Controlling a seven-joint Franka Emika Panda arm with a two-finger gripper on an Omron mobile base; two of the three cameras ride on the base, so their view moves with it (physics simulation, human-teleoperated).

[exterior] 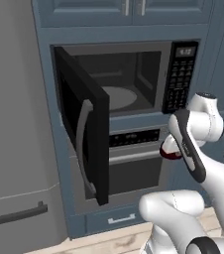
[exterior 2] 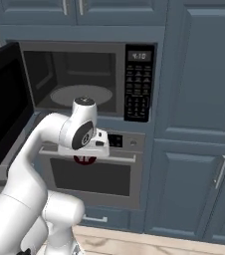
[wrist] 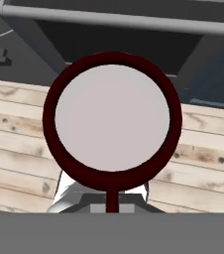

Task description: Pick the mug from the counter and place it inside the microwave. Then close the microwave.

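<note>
The gripper [wrist: 112, 198] is clamped on the handle of the mug [wrist: 112, 119], which hangs from it in the air; the hand view looks straight down into the cup's white inside, ringed by its dark red wall, with the dark red handle running back between the fingers. Below the cup in that view lie pale wooden floor planks [wrist: 20, 149], and along the top edge runs the oven's horizontal silver handle [wrist: 119, 20] over its dark window. In the right base view the mug [exterior 2: 85, 160] shows as a small dark red shape under the white hand, right in front of the oven [exterior 2: 92, 177], level with the oven handle and below the microwave [exterior 2: 84, 79]. In the left base view a sliver of the mug [exterior: 170, 155] peeps out from behind the arm's forearm, again at the height of the oven's [exterior: 134, 168] handle. The microwave [exterior: 134, 79] stands open: its door [exterior: 82, 124] is swung out to the left, with the curved grey handle [exterior: 82, 144] on its outer face, and the round glass plate [exterior: 116, 96] inside is bare. The keypad [exterior: 180, 74] with its lit display sits on the right side of the box. Blue-grey cabinet fronts [exterior 2: 199, 99] surround the appliances, and a grey refrigerator front [exterior: 15, 124] stands at the left.
</note>
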